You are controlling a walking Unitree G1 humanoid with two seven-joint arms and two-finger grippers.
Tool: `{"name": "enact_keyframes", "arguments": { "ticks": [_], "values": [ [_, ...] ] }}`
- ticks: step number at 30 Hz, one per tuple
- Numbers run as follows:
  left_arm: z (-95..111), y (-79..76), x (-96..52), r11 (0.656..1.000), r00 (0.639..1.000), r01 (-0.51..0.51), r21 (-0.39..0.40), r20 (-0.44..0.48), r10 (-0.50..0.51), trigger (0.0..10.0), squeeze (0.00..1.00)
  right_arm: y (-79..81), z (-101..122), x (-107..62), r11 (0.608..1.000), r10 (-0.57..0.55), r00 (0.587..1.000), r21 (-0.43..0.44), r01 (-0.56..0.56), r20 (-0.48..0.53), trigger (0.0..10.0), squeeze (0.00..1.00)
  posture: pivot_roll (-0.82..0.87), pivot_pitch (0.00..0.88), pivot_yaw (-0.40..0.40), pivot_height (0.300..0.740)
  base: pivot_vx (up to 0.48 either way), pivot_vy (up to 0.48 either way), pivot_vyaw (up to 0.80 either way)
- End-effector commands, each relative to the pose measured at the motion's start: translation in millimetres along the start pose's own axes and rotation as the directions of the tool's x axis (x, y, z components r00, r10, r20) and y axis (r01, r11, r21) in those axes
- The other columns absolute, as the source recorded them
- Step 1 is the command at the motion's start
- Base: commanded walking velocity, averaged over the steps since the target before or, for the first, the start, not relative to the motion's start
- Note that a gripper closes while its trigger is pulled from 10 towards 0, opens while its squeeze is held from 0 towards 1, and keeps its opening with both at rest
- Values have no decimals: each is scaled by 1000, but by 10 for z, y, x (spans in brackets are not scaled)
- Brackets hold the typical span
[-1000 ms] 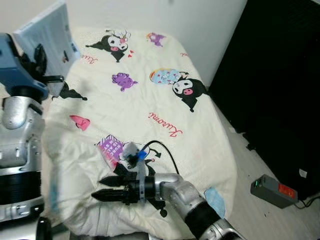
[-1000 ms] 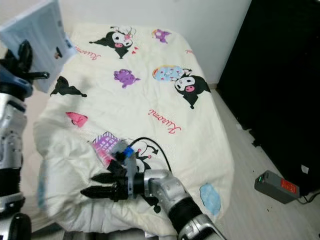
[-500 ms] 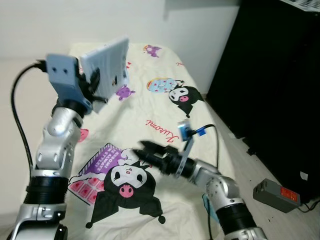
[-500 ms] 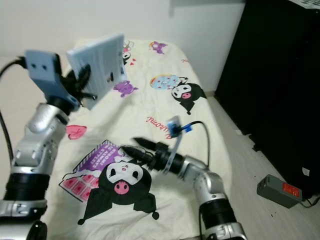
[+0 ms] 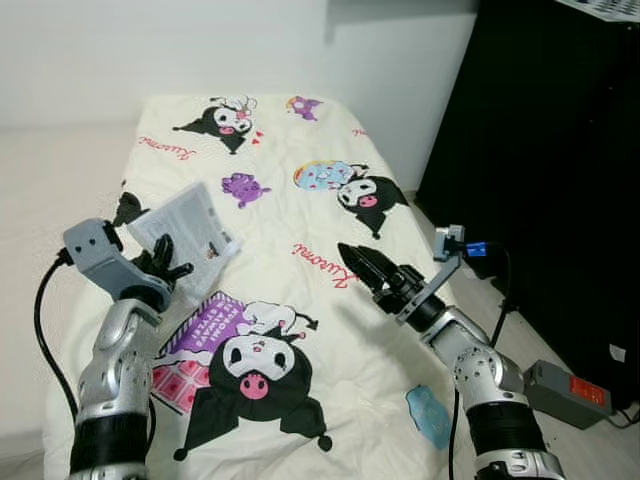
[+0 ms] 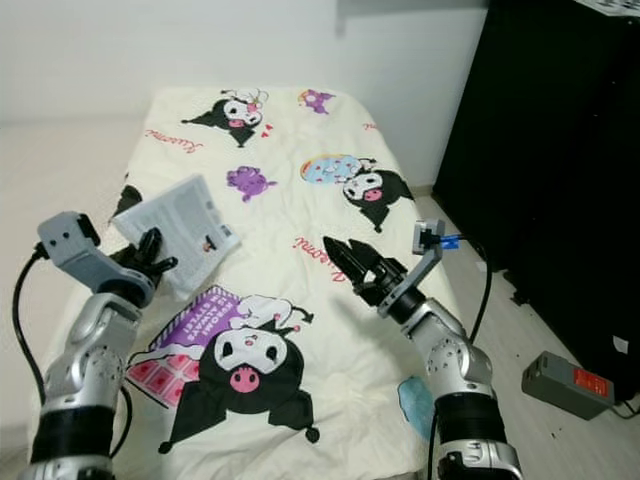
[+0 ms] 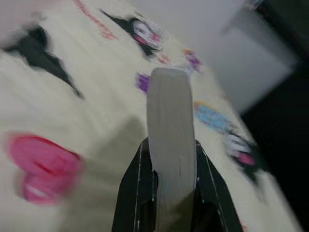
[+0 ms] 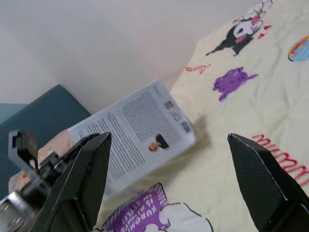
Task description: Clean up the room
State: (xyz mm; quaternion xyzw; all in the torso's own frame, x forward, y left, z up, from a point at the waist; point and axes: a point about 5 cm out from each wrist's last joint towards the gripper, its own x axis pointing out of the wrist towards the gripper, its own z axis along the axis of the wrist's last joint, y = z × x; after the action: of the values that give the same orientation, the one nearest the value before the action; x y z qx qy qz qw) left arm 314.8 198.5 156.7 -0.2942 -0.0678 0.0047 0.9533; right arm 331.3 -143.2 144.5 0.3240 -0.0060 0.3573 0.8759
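Paper booklet (image 5: 185,228) pinched above the cartoon-print bedspread (image 5: 300,210).
Left gripper (image 5: 165,262) clamps its lower edge; thick and stiff, it keeps its flat shape as held. Right gripper (image 5: 362,267) hovers with its 2 fingers spread, empty.

Cream cartoon-print quilt (image 5: 290,215) is covering the bed; grey box-shaped device (image 5: 568,386) is lying on pale floor (image 5: 585,440) at 4 o'clock.
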Motion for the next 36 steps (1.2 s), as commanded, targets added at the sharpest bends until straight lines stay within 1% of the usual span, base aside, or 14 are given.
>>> {"name": "enact_keyframes", "arguments": {
  "ticks": [1,4,5,8,13,18,20,21,23,25,29,31,34,36],
  "values": [
    [-108,-229,-32,995,994,79,-61,-64,-83,10000,0,-4,-7,4,1000,-16,1000,10,16,13,10000,0,-68,13,-51,570,0,0,0],
    [-143,-267,-38,995,992,87,-57,-86,-92,10000,0,-11,-9,11,1000,-24,1000,14,24,17,10000,0,-68,13,-51,575,0,0,0],
    [-166,-353,-27,993,989,116,-23,-92,-117,10000,0,-9,-22,22,999,-28,999,20,28,21,10000,0,-61,7,-55,585,-442,0,0],
    [-158,-379,-19,991,988,136,-12,-77,-136,10000,0,-2,-27,26,999,-28,999,22,27,21,10000,0,-61,7,-55,595,-442,0,0],
    [-111,-302,-35,986,984,161,-42,-66,-163,10000,0,-4,-11,15,1000,-27,999,15,26,26,10000,0,-63,0,-49,620,0,0,0],
    [-83,-274,-31,987,984,155,-35,-83,-157,10000,0,-18,-10,-12,999,-32,999,17,32,31,10000,0,-60,0,-47,645,0,0,0],
    [-101,-281,-32,987,981,158,-15,-108,-158,10000,0,-19,-13,-15,999,-33,999,17,32,31,10000,0,-60,0,-46,650,0,0,0],
    [-129,-290,-31,987,978,157,18,-140,-153,10000,0,-17,-18,-18,999,-33,999,16,32,30,10000,0,-60,0,-45,660,-480,0,0],
    [-138,-293,-30,987,977,157,24,-148,-152,10000,0,-16,-19,-19,999,-33,999,16,32,30,10000,0,-60,0,-45,665,-480,0,0],
    [-123,-277,-32,987,981,159,13,-112,-157,10000,0,-10,-22,-18,999,-31,999,16,31,32,10000,0,-59,1,-41,680,-240,0,0],
    [-134,-259,-46,986,979,167,14,-119,-164,10000,0,-12,-21,-21,999,-32,999,17,32,36,10000,0,-59,2,-42,700,0,0,0],
    [-138,-256,-44,983,976,172,58,-142,-163,10000,0,-13,-18,-23,999,-33,999,16,32,37,10000,0,-60,4,-42,710,0,0,0],
    [-118,-228,-18,982,975,171,78,-159,-157,10000,0,-18,-11,-34,999,-33,999,17,32,39,10000,0,-59,5,-43,725,-461,0,0],
    [-40,-180,3,984,982,163,75,-111,-154,10000,0,-24,-10,-42,999,-34,999,15,34,39,10000,0,-60,4,-43,735,-364,0,0]
  ]
}}
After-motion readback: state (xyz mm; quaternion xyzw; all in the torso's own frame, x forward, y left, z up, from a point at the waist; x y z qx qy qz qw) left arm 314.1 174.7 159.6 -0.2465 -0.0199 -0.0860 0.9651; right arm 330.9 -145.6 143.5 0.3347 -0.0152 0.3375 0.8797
